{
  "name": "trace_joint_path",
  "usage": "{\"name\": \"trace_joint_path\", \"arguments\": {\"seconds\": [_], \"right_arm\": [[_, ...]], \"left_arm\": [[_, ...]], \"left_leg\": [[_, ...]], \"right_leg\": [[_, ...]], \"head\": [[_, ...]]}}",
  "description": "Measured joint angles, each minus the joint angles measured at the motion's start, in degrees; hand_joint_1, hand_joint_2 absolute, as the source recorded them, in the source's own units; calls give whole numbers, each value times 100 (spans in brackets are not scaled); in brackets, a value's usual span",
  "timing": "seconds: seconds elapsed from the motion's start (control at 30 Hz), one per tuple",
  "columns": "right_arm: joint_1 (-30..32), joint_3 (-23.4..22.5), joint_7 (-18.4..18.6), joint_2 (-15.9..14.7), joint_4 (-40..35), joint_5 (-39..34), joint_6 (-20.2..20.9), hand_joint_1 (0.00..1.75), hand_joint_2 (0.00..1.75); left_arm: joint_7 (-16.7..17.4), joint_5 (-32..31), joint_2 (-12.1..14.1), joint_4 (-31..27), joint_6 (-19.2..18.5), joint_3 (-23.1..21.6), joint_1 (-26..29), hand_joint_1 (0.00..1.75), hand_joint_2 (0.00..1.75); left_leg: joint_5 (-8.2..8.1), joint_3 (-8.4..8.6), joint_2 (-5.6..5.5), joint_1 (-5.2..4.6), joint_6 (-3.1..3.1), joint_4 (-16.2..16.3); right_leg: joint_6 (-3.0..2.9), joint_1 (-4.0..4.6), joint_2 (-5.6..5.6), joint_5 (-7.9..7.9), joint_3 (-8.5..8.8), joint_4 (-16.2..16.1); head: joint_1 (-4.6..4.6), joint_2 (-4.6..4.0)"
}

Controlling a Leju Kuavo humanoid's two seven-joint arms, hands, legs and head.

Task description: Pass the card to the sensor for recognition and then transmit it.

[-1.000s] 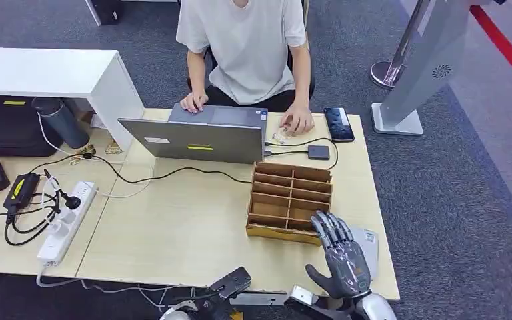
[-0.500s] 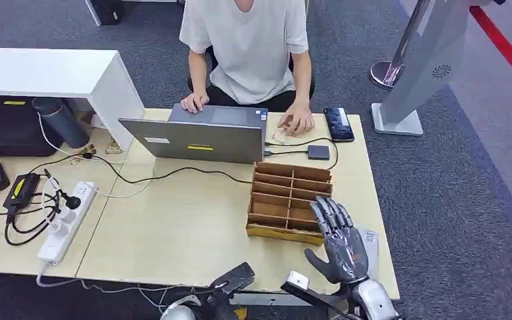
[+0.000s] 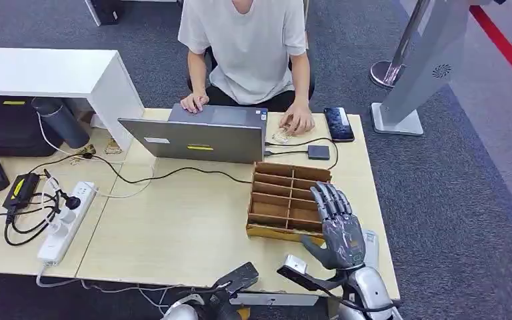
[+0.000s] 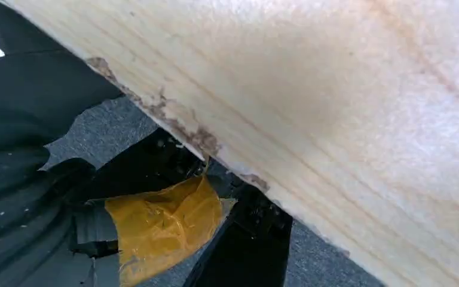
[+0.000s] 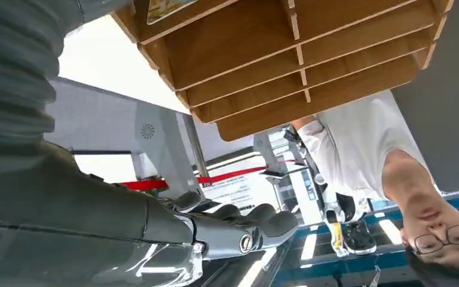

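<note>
Right hand (image 3: 337, 230) empty, fingers spread over the wooden organizer (image 3: 289, 200); card's direction unclear

Brown wooden organizer (image 3: 289, 200), pale wood table (image 3: 180, 227), grey laptop (image 3: 193, 139), dark-grey hand (image 3: 337, 230)

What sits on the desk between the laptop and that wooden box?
In the head view, bare desk crossed by black cables, between laptop and box.
</note>
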Motion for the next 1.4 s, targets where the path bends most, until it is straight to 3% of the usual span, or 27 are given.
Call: {"name": "trace_joint_path", "arguments": {"seconds": [1.0, 1.27, 1.4], "right_arm": [[35, 2, 68, 0, 256, -232, 0, 0, 175], [34, -302, 424, 66, 280, 1325, 0, 0, 175], [28, -448, 662, 111, 275, 1720, 0, 0, 175]], "left_arm": [[-2, 22, 0, 44, -33, -4, -18, 0, 175], [-4, 22, -13, 109, -90, -48, -75, 0, 175], [-11, 24, -24, 157, -103, -98, -105, 0, 175]], "left_leg": [[0, 0, 1, 0, 0, 0], [0, -1, 1, 0, 0, 0], [0, -1, 0, 0, 0, 0]], "right_leg": [[0, 0, 1, 0, -2, 0], [0, 0, 1, 0, -3, 0], [0, 0, 0, 0, -2, 0]], "head": [[-2, 0], [-2, 0], [-2, 0]]}}
